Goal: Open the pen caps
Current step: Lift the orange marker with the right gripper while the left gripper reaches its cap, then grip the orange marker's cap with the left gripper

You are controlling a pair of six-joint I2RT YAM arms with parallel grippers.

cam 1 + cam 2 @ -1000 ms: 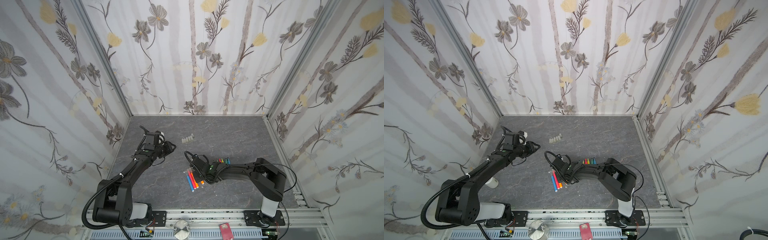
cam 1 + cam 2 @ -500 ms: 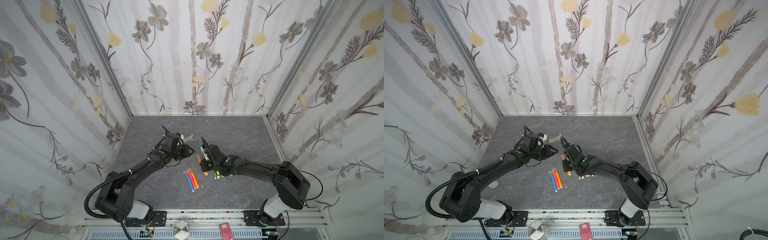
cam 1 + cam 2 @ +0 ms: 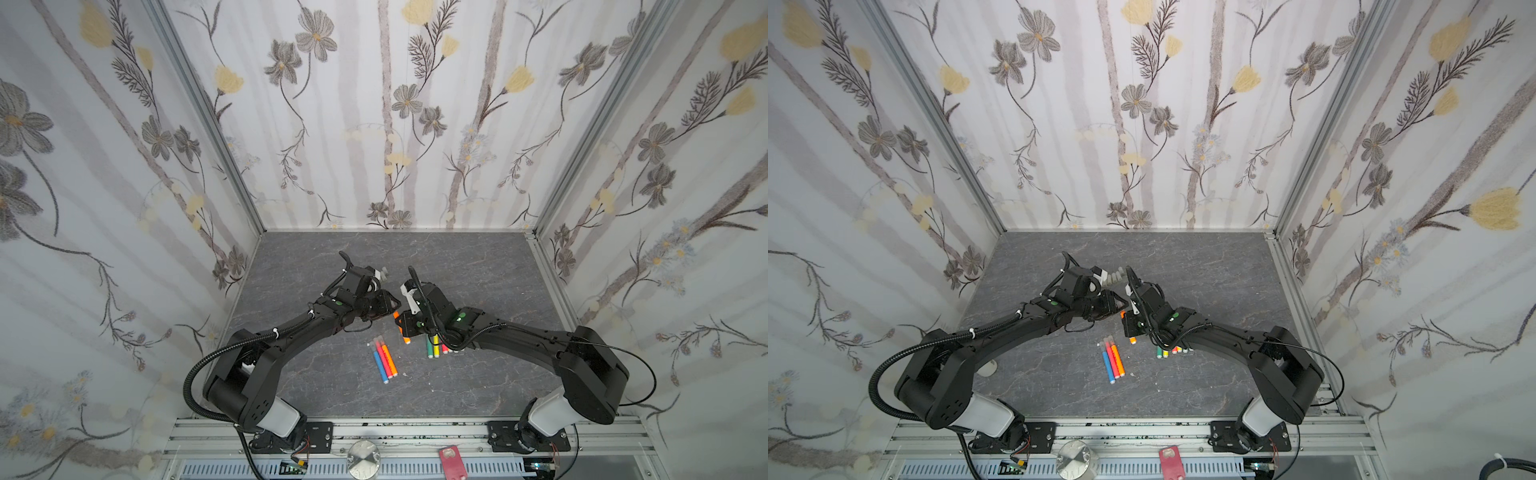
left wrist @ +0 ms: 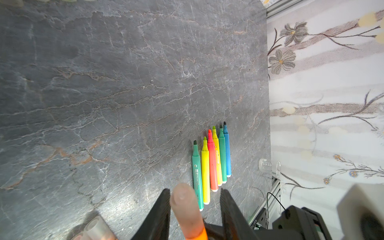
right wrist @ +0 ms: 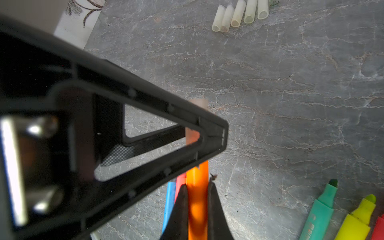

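Observation:
My right gripper (image 5: 197, 187) is shut on the orange pen (image 5: 197, 207) and holds it above the table; its white end plug shows in a top view (image 3: 406, 338). The pen's translucent cap (image 4: 185, 209) sits between the fingers of my left gripper (image 4: 195, 191), which is open. The cap rests against one finger, with a gap to the other. Both grippers meet at mid-table (image 3: 395, 305). Three capped pens (image 3: 384, 361) lie side by side in front. Several uncapped pens (image 4: 212, 164) lie in a row beside them. Several loose pen caps (image 5: 239, 14) lie in a row further back.
A small clear beaker (image 4: 269, 166) lies by the table edge near the wall. Flowered walls close in the grey stone table (image 3: 478, 270) on three sides. The aluminium rail (image 3: 415, 430) runs along the front.
The left gripper has swung in from the back left to the middle. The right gripper has lifted the orange pen off the table, and its cap now sits between the left fingers.

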